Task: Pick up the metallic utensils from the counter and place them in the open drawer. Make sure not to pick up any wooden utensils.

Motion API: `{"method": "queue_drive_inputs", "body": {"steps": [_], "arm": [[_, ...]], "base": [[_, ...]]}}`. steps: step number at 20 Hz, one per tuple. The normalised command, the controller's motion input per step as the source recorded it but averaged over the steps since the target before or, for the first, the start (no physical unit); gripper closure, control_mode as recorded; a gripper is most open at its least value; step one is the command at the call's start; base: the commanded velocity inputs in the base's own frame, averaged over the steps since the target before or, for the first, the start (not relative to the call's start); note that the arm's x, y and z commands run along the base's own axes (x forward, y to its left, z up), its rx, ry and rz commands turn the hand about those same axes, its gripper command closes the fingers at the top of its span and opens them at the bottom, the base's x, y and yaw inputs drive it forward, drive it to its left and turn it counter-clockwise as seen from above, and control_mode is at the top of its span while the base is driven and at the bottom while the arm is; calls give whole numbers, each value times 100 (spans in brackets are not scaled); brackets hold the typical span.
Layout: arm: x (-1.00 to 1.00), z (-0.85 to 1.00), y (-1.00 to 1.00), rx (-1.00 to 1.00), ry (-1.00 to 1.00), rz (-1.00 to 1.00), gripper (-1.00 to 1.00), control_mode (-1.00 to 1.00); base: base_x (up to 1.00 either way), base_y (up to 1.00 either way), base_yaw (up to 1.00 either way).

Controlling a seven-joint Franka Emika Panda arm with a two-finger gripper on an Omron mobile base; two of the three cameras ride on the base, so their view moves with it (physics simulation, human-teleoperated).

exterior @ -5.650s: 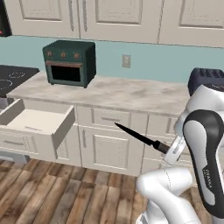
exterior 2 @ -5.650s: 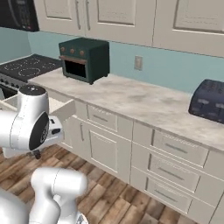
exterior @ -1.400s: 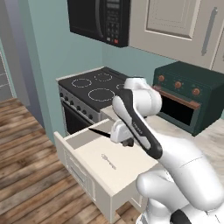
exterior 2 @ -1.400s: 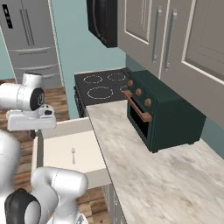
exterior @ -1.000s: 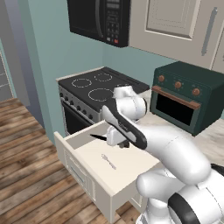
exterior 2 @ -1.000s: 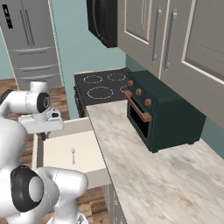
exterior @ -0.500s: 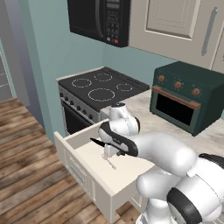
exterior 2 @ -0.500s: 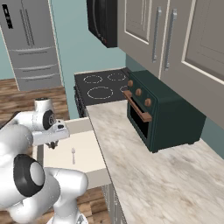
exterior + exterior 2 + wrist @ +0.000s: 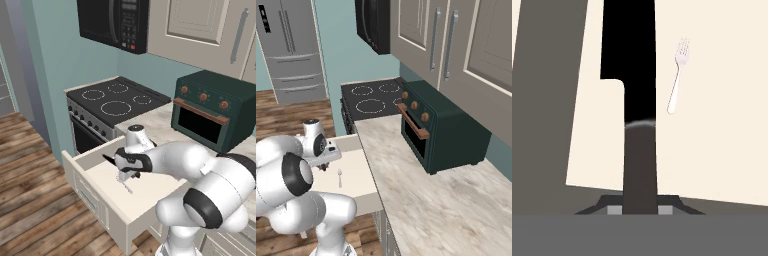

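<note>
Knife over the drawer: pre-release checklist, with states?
1. Knife held in gripper: ok, handle sits between the fingers in the hand view.
2. Gripper above the open drawer: ok.
3. Drawer open wide enough: ok.
4. Landing spot free: ok, the fork already lies in the drawer, beside the blade, apart from it.
5. Height above the drawer floor: cannot tell.
6. Blade tip clear of the drawer wall: cannot tell.
</note>
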Motion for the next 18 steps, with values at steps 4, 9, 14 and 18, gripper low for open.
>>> {"method": "queue_drive_inputs", "body": {"steps": [4,9,14,18], "arm": [[-14,0,0,0,-18,0,100,-100],[0,-9,0,0,-14,0,100,-100],[0,-45,4,0,-3,0,100,-100],[0,-51,11,0,0,0,100,-100]], "base": [[0,0,0],[0,0,0],[0,0,0],[0,0,0]]}}
